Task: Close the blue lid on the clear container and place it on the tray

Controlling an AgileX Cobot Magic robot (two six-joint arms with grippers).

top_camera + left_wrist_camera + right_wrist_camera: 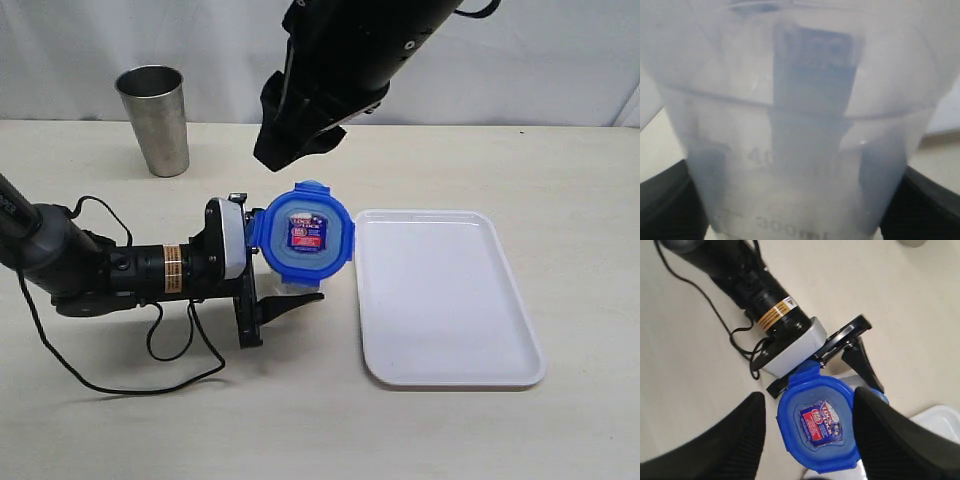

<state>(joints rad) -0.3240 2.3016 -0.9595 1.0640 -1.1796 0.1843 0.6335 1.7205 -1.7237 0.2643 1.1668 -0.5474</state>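
Note:
The clear container [292,288] stands on the table just left of the tray [450,300], and my left gripper [285,270] is shut on its sides from the left. In the left wrist view the container [800,125] fills the picture, with the black fingers [665,205] pressed against both flanks. The blue lid [302,238] sits on the container's mouth, sticker up. My right gripper [295,150] hangs above and behind it, open. Seen from the right wrist, the lid [817,425] lies below the right gripper [810,440], between its spread fingers [725,440], and nothing is held.
A steel cup [155,120] stands at the back left of the table. The left arm's black cable [150,370] loops over the table in front of that arm. The white tray has nothing on it and a corner [940,420] shows in the right wrist view.

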